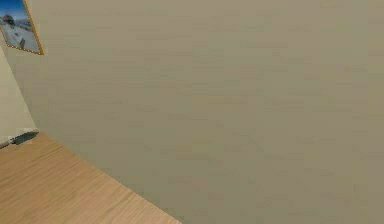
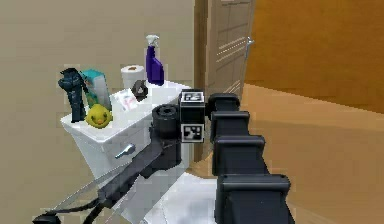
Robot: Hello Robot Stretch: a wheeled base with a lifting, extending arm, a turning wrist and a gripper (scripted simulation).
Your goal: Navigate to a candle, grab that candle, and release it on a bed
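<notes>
My claw (image 2: 68, 206) sits near and right of the tank (image 2: 105, 148); whether it's spread or holding anything, I cannot tell.

surface: white tank top (image 2: 95, 148) | on it: purple spray bottle (image 2: 153, 62), paper roll (image 2: 130, 76), teal box (image 2: 96, 84), yellow blob (image 2: 98, 117), dark tool (image 2: 72, 90)

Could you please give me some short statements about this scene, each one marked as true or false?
1. A purple spray bottle stands on the white tank. True.
2. A paper roll stands next to the bottle. True.
3. The floor in the forward view is blue tile. False: it is wood.
4. The picture hangs at the forward view's lower right. False: it hangs at the upper left.
</notes>
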